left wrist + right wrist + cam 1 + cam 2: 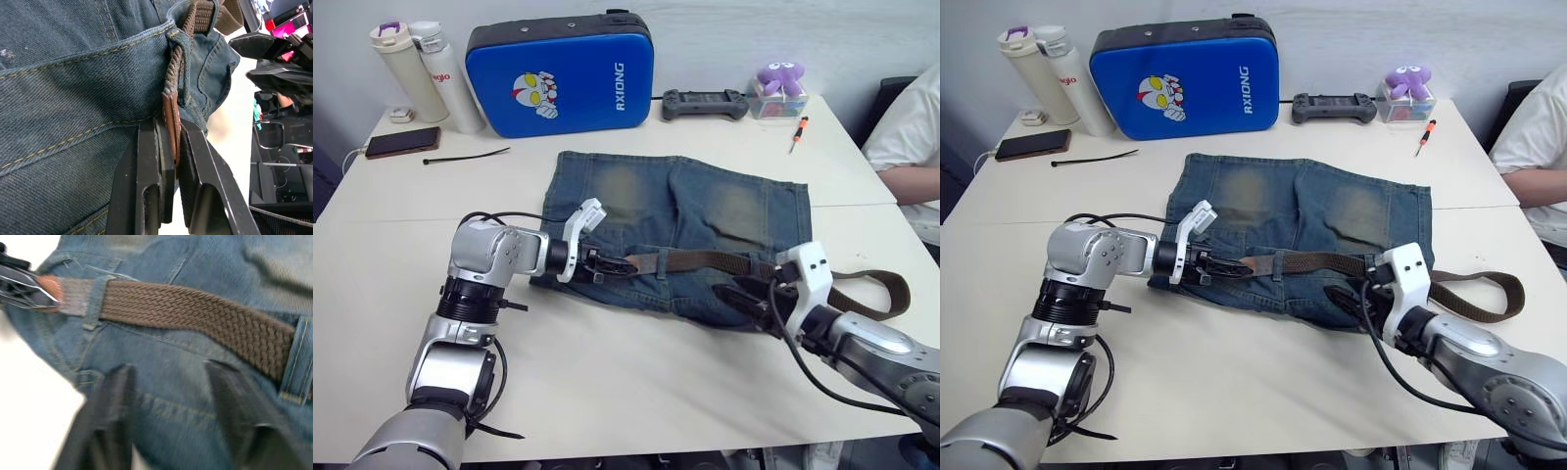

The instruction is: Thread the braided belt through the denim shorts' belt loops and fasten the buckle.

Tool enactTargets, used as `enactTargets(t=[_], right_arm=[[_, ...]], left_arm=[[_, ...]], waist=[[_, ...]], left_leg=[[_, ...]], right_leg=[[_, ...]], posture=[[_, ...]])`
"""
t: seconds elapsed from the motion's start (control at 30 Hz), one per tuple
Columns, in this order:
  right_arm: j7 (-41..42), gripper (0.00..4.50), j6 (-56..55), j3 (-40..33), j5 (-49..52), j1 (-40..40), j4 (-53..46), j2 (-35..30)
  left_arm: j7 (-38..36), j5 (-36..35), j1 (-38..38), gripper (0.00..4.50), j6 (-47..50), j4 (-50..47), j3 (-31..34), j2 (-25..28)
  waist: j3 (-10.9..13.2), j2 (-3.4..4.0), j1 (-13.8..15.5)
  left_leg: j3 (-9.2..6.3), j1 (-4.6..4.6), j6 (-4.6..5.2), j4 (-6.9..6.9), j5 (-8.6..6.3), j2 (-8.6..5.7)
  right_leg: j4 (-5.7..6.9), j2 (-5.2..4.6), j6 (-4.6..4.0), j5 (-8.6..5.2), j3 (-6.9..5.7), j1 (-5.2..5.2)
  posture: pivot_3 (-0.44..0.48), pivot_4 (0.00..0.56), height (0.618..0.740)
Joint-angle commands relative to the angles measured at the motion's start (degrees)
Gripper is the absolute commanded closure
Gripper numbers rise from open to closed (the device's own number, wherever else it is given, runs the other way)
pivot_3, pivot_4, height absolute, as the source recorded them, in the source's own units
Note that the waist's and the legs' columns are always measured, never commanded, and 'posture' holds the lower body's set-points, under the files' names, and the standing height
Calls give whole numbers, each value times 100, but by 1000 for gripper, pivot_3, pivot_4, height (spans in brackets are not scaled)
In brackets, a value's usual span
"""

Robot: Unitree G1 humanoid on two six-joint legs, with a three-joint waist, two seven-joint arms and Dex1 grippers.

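Observation:
The denim shorts (705,211) lie flat on the white table (607,392), waistband toward me. The braided belt (705,260) runs along the waistband under a belt loop (182,63). Its free length curls on the table at the right (891,294). My left gripper (612,264) is shut on the belt's tan leather tip (171,122) at the left end of the waistband. My right gripper (744,299) stands open over the waistband's right part, just in front of the belt (195,313) and between two belt loops (95,301). The buckle is hidden.
At the back of the table stand a blue case (563,73) and two bottles (406,69). A phone (401,142), a black cable tie (465,155), a game controller (705,103), a purple toy (780,78) and a screwdriver (798,132) lie nearby. A person (911,137) sits at the right edge.

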Motion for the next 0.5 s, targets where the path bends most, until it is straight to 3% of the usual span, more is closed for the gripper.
enactTargets(t=[0.03,0.1,0.4,0.5], right_arm=[[-602,3755,241,552,-927,-368,747,582],[-685,4418,260,566,-1132,-332,958,797],[-609,4418,424,535,-1728,-241,1671,1090],[-491,4418,467,531,-1858,-243,1774,1187]], left_arm=[[59,-225,-178,4500,98,-257,209,38],[15,-285,-225,4500,152,-294,219,128],[-451,-206,-351,4500,-107,-275,-115,1047],[-628,-170,-397,4500,-191,-146,-132,1418]], waist=[[0,0,25],[-2,-3,38],[-5,-5,34],[-40,-63,42]], left_leg=[[0,0,-1,-1,0,0],[0,0,-2,0,1,0],[2,4,-7,0,4,0],[0,18,-6,1,4,-1]], right_leg=[[-1,0,0,0,0,-1],[0,-1,0,0,0,0],[6,-1,0,0,2,0],[2,-2,-1,0,1,16]], posture=[[0,150,740],[0,150,740],[0,150,740],[0,150,740]])
